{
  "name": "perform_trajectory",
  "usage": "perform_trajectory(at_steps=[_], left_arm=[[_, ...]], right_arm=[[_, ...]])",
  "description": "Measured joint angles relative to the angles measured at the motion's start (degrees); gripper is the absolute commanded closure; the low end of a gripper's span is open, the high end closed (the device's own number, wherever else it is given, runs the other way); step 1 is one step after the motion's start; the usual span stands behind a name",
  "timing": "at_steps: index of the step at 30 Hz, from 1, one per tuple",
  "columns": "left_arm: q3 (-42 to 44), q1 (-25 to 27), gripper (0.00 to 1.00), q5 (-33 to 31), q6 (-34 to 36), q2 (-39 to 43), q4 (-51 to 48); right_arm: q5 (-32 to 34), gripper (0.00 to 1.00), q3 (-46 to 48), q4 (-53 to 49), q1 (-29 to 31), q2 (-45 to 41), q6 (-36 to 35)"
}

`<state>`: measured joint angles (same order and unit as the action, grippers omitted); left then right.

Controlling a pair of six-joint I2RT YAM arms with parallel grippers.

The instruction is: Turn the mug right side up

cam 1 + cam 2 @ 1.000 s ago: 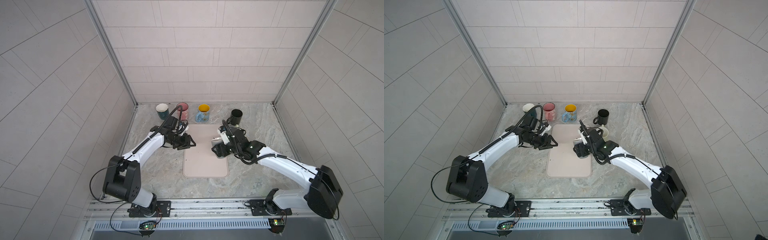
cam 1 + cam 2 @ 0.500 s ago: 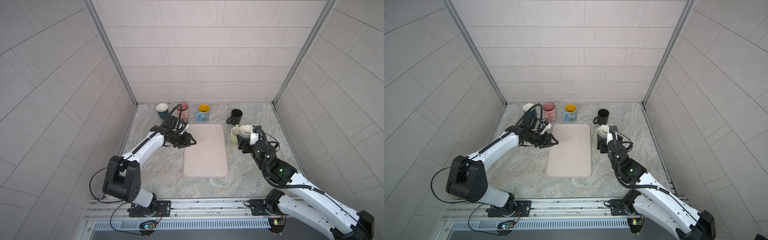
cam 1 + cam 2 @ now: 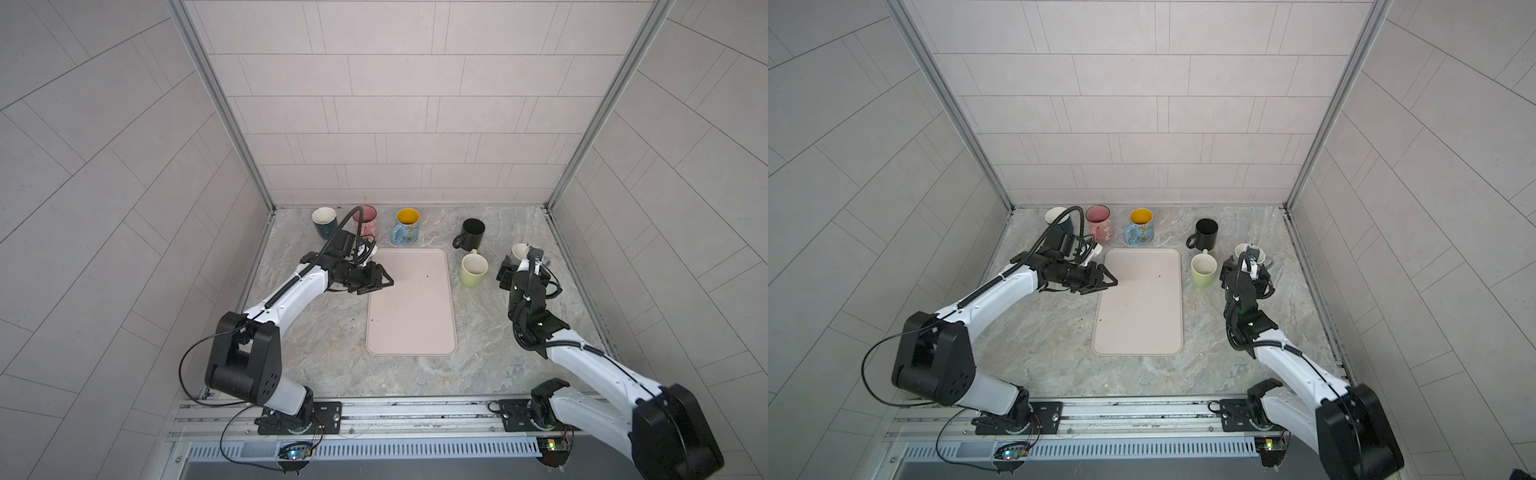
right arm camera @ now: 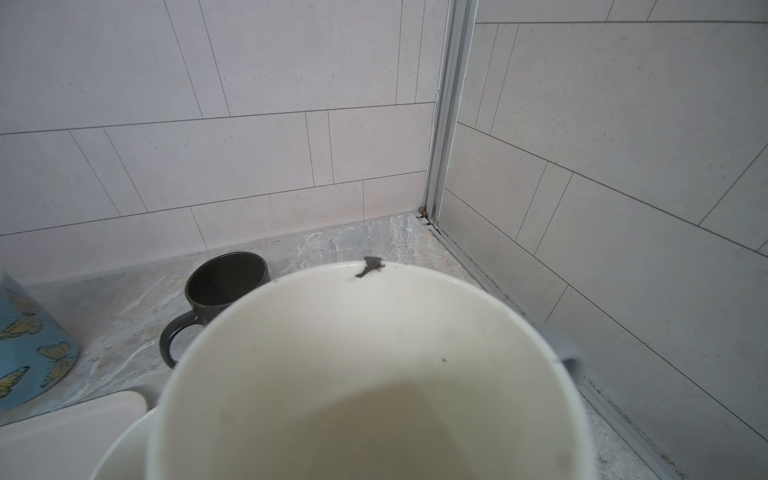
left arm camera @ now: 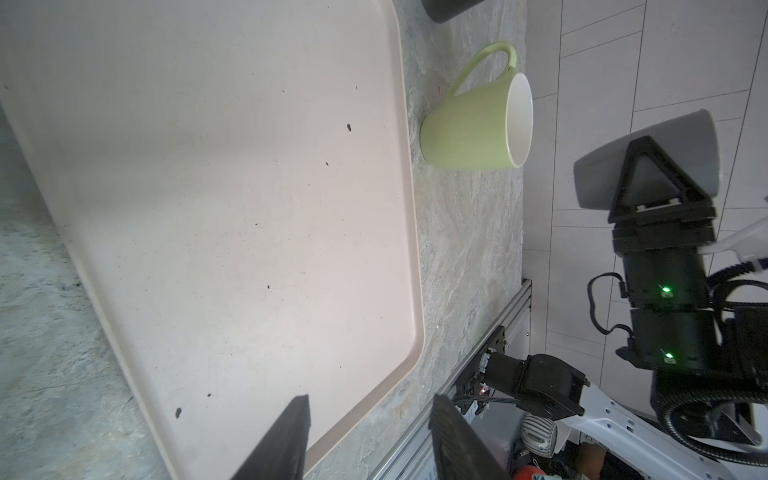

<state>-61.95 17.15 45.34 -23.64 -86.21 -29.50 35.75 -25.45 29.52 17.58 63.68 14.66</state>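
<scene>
The mug (image 3: 519, 250) (image 3: 1241, 250) is grey outside and white inside. It is held mouth up at the right of the table, beyond the green mug. My right gripper (image 3: 521, 262) (image 3: 1246, 266) is shut on its body. In the left wrist view the mug (image 5: 594, 178) hangs a little off the table with a black finger across its side. In the right wrist view the mug's (image 4: 374, 374) white inside fills the lower middle of the frame and hides the jaws. My left gripper (image 3: 384, 282) (image 3: 1108, 282) (image 5: 370, 405) stands open and empty over the pink tray's left edge.
A pink tray (image 3: 411, 303) lies mid-table. A green mug (image 3: 473, 270) (image 5: 473, 124) stands upright just right of it, close to the held mug. Black (image 3: 471, 232) (image 4: 224, 282), blue-and-yellow (image 3: 405, 226), pink (image 3: 365, 220) and teal (image 3: 324, 222) mugs line the back. The right wall is close.
My right gripper has carried the mug from the tray's right edge out to the right, past the green mug. The left arm has barely moved.
</scene>
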Motion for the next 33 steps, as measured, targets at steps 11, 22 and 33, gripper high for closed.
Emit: perform_trajectory(at_steps=[11,22,33], left_arm=[[-0.1,0.0,0.47,-0.2,-0.6,-2.2,1.4],[-2.0,0.0,0.47,-0.8,-1.4,-5.6,1.5],[-2.7,0.0,0.47,-0.9,-1.6,-6.2,1.6]], right_arm=[[0.7,1.00,-2.8,28.7,-7.8,26.7,0.2],[-0.8,1.00,-8.0,36.4,-11.2,39.0,3.5],[-3.6,1.00,-11.8,34.2,-12.5,40.9,5.8]])
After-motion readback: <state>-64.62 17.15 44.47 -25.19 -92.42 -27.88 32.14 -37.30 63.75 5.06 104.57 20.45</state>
